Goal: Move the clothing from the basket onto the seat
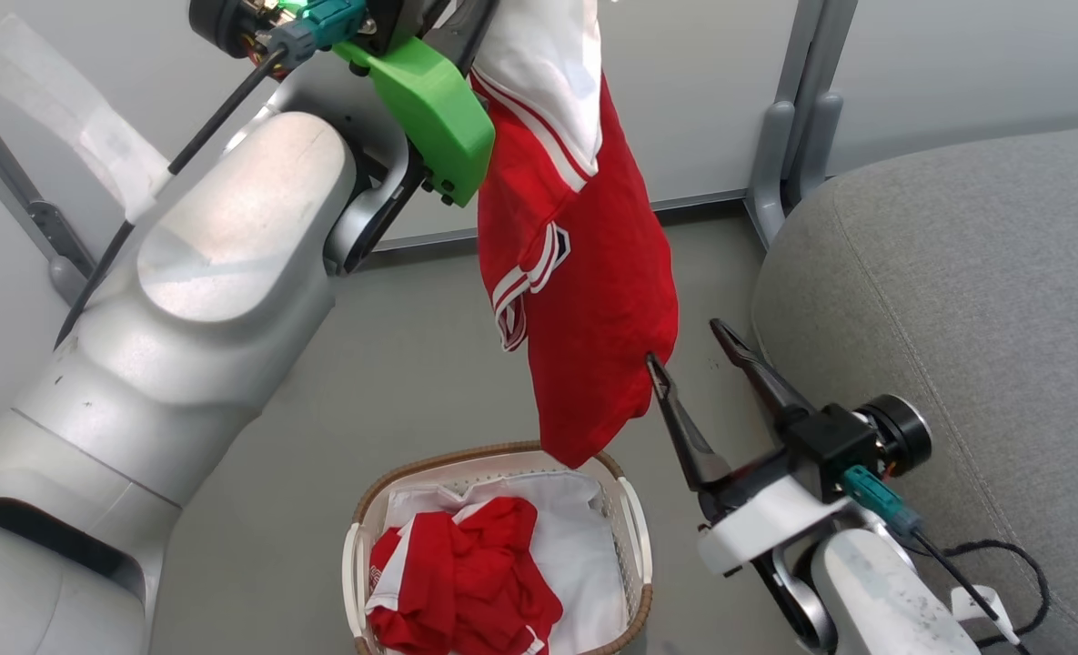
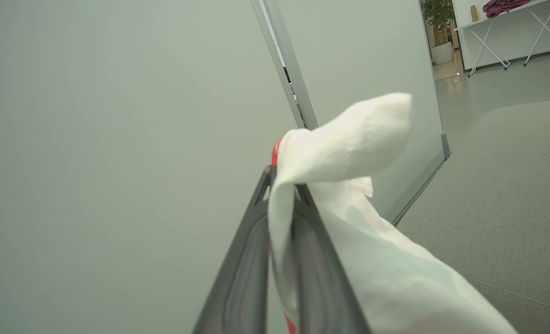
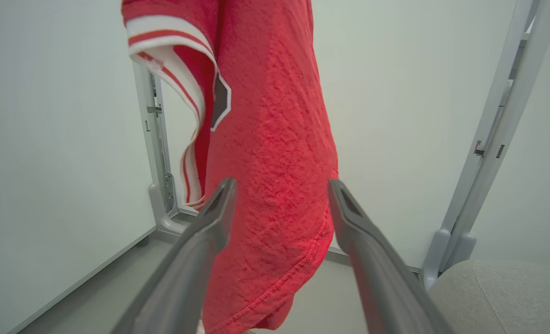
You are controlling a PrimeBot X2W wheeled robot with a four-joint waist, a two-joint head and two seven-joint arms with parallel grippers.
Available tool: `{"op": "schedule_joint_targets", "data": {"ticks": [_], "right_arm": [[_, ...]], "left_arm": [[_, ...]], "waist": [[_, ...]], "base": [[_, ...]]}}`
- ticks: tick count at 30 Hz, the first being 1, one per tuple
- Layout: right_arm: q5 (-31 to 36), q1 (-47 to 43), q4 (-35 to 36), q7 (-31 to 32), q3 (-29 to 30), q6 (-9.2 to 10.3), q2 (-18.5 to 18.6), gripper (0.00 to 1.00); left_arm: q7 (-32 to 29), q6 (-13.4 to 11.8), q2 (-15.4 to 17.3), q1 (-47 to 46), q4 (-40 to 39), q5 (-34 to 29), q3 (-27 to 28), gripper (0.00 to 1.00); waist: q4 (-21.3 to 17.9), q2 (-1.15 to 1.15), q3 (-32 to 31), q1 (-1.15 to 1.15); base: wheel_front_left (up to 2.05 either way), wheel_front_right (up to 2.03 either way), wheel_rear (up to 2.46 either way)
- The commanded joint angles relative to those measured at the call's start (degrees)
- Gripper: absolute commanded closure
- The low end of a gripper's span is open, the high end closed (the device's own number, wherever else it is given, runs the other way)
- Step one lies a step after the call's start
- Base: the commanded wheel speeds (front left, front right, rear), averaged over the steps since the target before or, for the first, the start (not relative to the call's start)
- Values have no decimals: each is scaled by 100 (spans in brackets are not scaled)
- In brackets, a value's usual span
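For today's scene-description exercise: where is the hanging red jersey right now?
In the head view's centre, the red jersey hangs from the shut left gripper over the basket, the open right gripper close on its right.

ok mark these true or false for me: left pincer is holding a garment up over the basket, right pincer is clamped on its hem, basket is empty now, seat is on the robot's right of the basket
1. The left pincer holds a garment above the basket. True: it is shut on the white part of the hanging garment, whose lower end dangles just over the rim.
2. The right pincer is clamped on the hem. False: its jaws stand open beside the lower part of the hanging garment, gripping nothing.
3. The basket is empty. False: a crumpled garment, red and white, lies in it on the white liner.
4. The seat is to the robot's right of the basket. True.
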State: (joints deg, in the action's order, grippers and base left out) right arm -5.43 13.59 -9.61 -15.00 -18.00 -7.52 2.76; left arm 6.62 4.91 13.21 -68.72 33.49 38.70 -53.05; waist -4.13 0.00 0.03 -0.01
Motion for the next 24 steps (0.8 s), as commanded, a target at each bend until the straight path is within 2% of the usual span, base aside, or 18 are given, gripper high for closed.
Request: {"op": "schedule_joint_targets", "data": {"ticks": [1,8,14,24], "right_arm": [[-17,166,-53,-28,-136,6,23,0],[-158,846,-431,-28,-899,6,24,0],[-420,1372,-836,-28,-1335,6,22,0],[-674,1906,-1487,-28,-1345,6,22,0]], "left_arm": [[1,-76,-52,-120,-3,11,36,100],[-75,-316,-210,-195,45,-33,12,100],[-177,-441,-400,-256,118,-48,-66,100],[-332,-500,-708,-236,121,23,-227,100]], "waist": [[13,0,3,1],[47,0,24,1],[153,0,36,1],[477,0,-1,1]], "base": [[0,0,0],[0,0,0],[0,0,0],[0,0,0]]}}
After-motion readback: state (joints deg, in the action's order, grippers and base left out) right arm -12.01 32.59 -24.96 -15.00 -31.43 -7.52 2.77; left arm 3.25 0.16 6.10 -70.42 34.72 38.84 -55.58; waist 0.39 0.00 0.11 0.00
